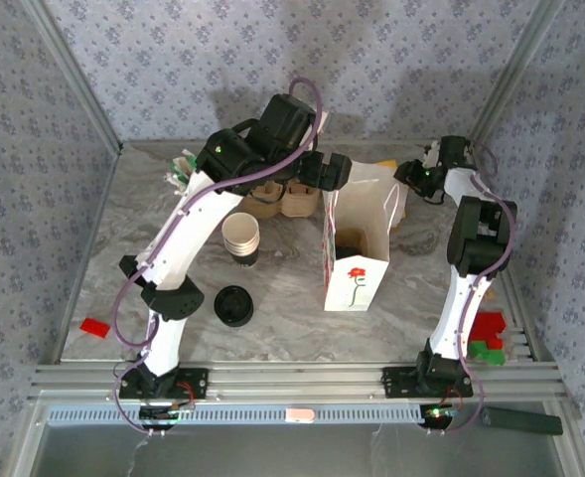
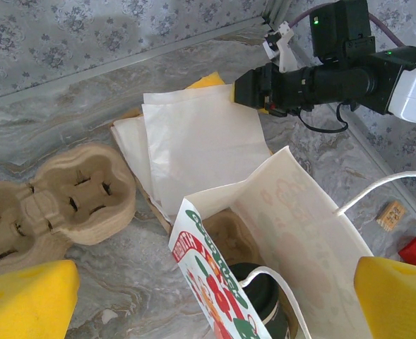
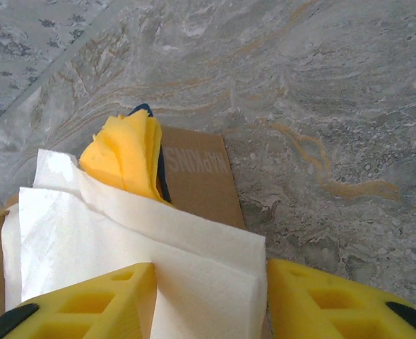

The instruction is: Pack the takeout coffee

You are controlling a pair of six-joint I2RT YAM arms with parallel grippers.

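Takeout coffee: the black-lidded disposable cup [image 2: 258, 281] stands upright inside the white flower-printed paper bag [image 1: 357, 260], mid-table.
Left gripper [image 2: 211, 300]: fingers spread wide above the bag mouth, holding nothing.
Right gripper [image 3: 211, 304]: straddles a corner of the white paper napkins [image 3: 123, 254] near the table's far edge. I cannot tell if it grips; probably it is fetching one for the bag.

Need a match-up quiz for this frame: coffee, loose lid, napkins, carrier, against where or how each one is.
Things:
1. coffee
2. loose lid
3. napkins
4. carrier

Place or state:
A. brown, empty
B. between the right jaws
C. inside the bag
D. flat, in front of the cups

Pairs: 1-C, 2-D, 3-B, 4-A
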